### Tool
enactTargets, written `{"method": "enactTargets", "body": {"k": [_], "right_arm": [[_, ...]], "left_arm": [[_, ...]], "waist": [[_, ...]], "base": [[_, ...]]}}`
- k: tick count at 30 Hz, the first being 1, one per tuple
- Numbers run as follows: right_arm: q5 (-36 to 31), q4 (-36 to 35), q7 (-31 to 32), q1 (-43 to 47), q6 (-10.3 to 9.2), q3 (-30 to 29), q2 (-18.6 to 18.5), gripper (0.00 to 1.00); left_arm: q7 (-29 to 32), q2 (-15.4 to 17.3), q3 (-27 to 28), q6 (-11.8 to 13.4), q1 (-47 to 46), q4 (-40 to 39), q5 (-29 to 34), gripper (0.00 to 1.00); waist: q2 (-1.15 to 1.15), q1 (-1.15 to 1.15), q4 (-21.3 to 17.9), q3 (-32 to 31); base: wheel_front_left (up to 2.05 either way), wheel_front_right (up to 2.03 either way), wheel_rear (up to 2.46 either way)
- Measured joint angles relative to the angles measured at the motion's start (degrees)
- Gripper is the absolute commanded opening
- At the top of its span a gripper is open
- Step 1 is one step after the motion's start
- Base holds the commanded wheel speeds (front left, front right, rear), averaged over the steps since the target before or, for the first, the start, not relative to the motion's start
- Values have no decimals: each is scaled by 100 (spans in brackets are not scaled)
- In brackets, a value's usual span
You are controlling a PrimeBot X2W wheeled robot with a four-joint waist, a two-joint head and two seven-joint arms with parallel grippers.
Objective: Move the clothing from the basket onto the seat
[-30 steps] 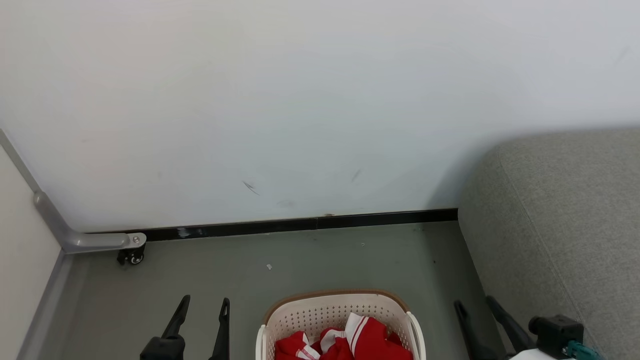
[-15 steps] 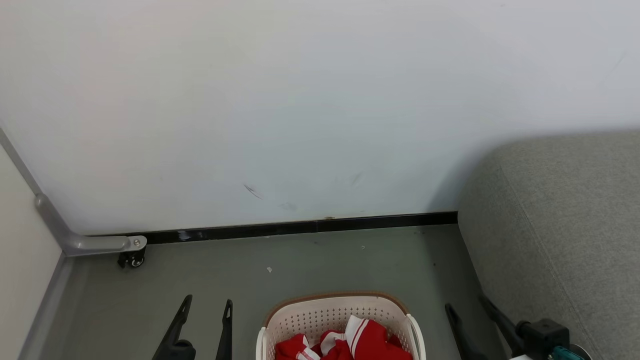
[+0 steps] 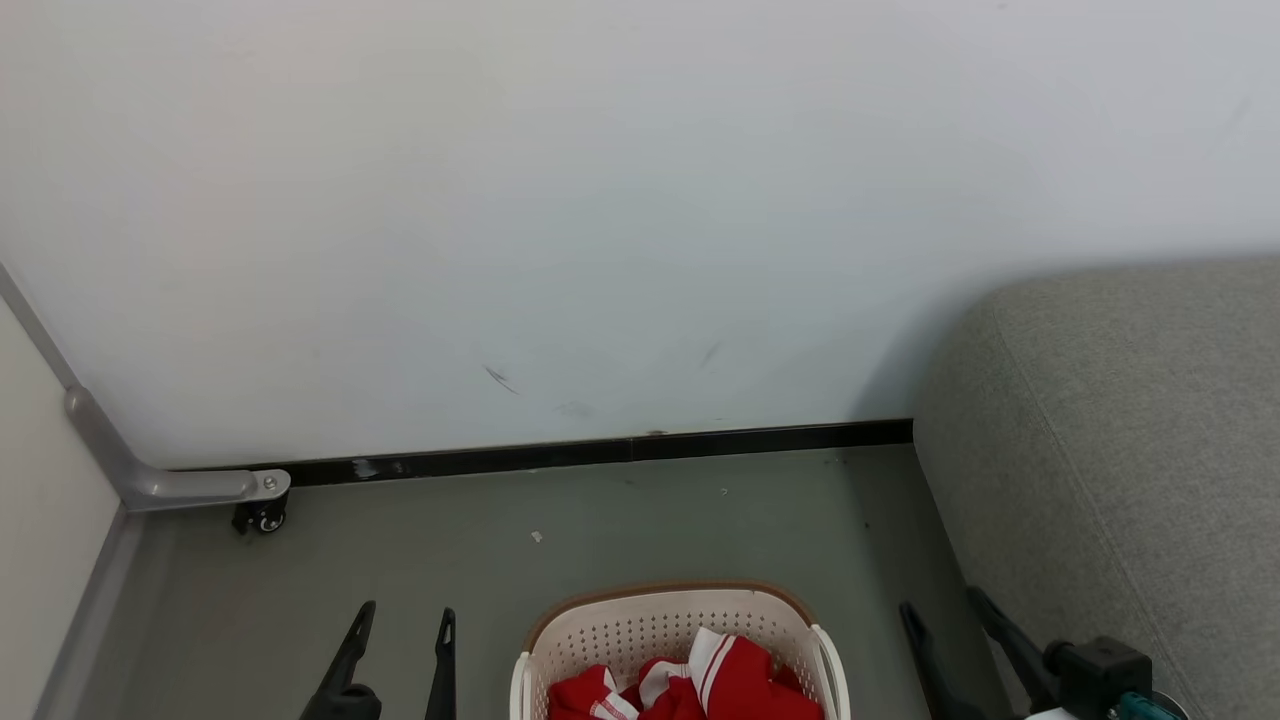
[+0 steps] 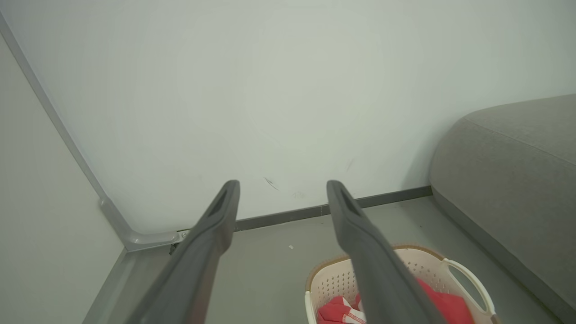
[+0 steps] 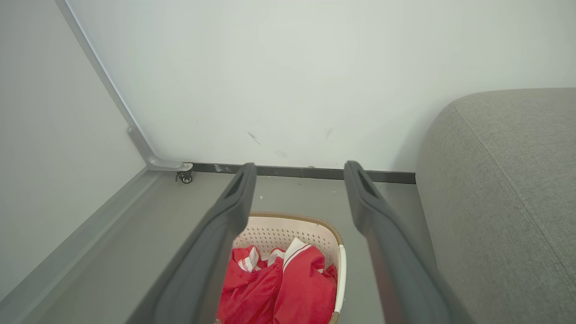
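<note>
Clothing (image 3: pixel 690 685), bright red soft fabric with white striped trim, was bunched up in the cream-white perforated plastic basket with a brown rim (image 3: pixel 640 612) on the grey floor (image 3: pixel 600 520), at 6 o'clock in the head view. Left gripper (image 3: pixel 407 610) hung at roughly 7 o'clock and right gripper (image 3: pixel 940 600) at 5, either side of the basket, both with fingers spread wide and gripping nothing. Big grey woven-fabric sofa seat (image 3: pixel 1120 420) sat at 3 to 4 o'clock, just beside the right gripper.

— What is resting on the grey floor (image 3: pixel 620 500)?
— The basket (image 3: pixel 640 628) is standing on it. The seat (image 3: pixel 1120 450) is sitting just right of the basket, a caster (image 3: pixel 262 517) is resting well left of it, and a white scrap (image 3: pixel 537 537) is lying beyond it.
</note>
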Motion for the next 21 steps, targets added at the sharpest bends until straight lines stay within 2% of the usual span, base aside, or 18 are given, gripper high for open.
{"method": "enactTargets", "body": {"k": [21], "right_arm": [[52, -73, -3, 1, 0, 8, 0, 100]], "left_arm": [[0, -25, 60, -34, -32, 70, -2, 100]], "waist": [[0, -1, 5, 102]], "base": [[0, 0, 0]]}}
